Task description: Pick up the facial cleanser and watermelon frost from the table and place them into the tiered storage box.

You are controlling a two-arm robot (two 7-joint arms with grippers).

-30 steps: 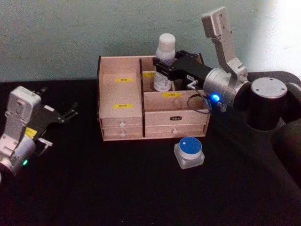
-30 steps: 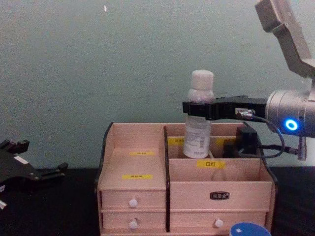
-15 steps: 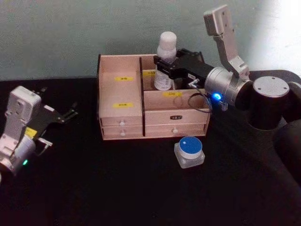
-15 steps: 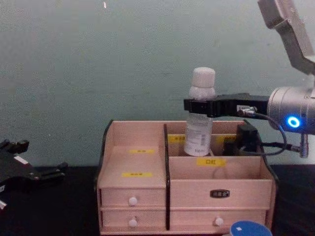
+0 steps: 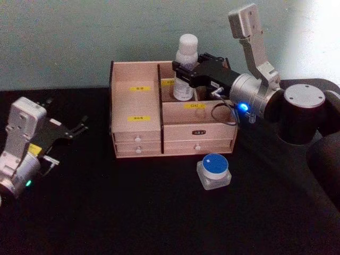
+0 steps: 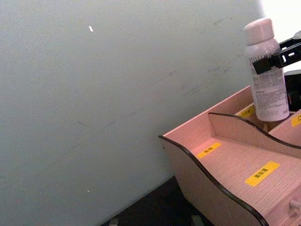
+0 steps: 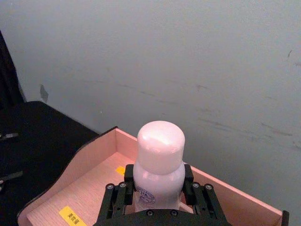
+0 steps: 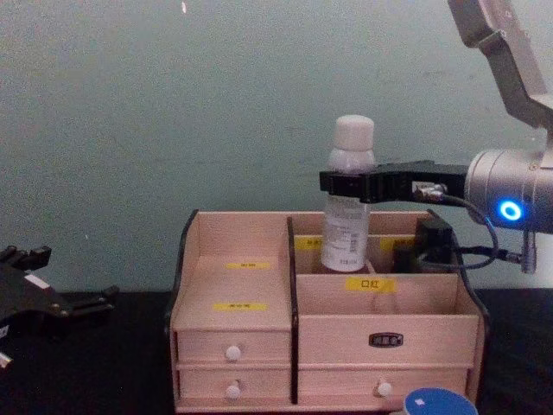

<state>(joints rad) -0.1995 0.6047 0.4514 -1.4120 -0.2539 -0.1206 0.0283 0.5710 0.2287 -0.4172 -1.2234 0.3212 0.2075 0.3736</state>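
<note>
The tiered storage box stands at the back of the black table, drawers facing the robot. The right gripper reaches in over the box's rear right corner and is clamped on the upper body of the white bottle, just below its shoulder. The left gripper rests low at the table's left side, well apart from the box, fingers apart and holding nothing. The bottle stands upright, its lower end down in the rear compartment just right of the divider; whether it touches the floor cannot be told. The blue-lidded jar sits on the table near the right-hand drawers.
</note>
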